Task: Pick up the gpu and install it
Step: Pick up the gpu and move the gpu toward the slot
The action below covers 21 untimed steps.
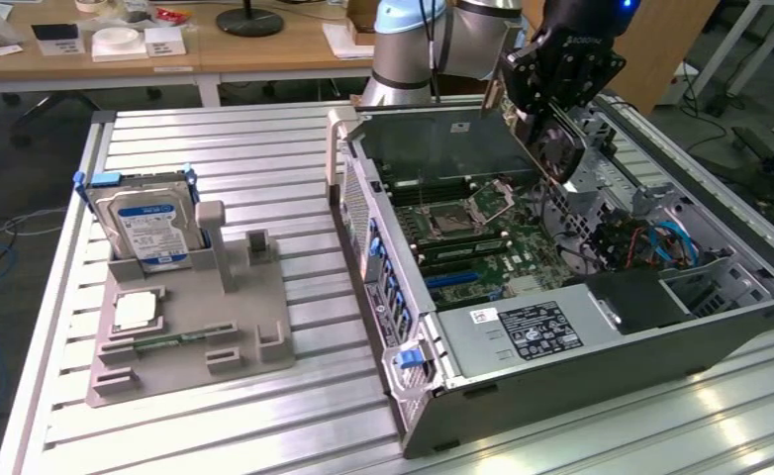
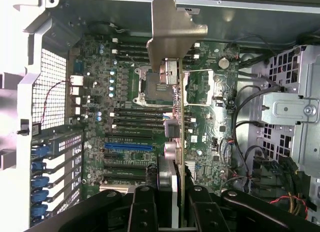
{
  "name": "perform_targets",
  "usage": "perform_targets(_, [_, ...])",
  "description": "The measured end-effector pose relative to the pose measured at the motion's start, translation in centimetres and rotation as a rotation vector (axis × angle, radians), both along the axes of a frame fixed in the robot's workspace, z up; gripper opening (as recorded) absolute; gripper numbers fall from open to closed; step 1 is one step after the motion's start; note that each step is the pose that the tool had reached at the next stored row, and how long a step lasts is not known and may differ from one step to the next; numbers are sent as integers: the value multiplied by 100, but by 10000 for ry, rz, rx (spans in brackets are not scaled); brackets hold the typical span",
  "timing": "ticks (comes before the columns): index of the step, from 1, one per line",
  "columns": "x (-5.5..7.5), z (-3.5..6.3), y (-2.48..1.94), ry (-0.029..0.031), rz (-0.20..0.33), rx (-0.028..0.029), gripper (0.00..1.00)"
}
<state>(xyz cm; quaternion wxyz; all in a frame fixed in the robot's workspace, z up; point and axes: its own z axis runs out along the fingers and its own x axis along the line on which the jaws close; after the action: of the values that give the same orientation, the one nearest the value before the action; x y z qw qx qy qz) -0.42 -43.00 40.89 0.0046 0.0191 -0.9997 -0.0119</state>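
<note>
Currently the gpu [image 2: 179,142] is off the table, pinched edge-on betw. the gripper [image 2: 172,212] fingers [image 2: 145,209]. So the tool is clenched on one end of the card, w/ the metal bracket [image 2: 172,32] at the far end. Card hangs over the open PC case [image 1: 401,396], above the motherboard [image 2: 125,92] near the CPU socket [image 2: 152,85], and isn't in any slot. The hard drive [image 1: 143,223] in its grey holder [image 1: 189,341] sits well apart, on the exterior view's left.

Step, I'd judge: pick-up done, install underway, approx. halfway. Card's line looks to run across the blue slot [image 2: 127,147], not along it. Seating calls for turning it parallel, w/ the bracket toward the rear slot covers [image 2: 65,152]. It then needs a straight press down, clear of the cables [image 2: 240,117].
</note>
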Motion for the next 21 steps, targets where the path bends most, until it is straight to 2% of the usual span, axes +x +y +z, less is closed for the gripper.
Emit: perform_targets(21, [0, 0, 0, 0, 118, 30, 28])
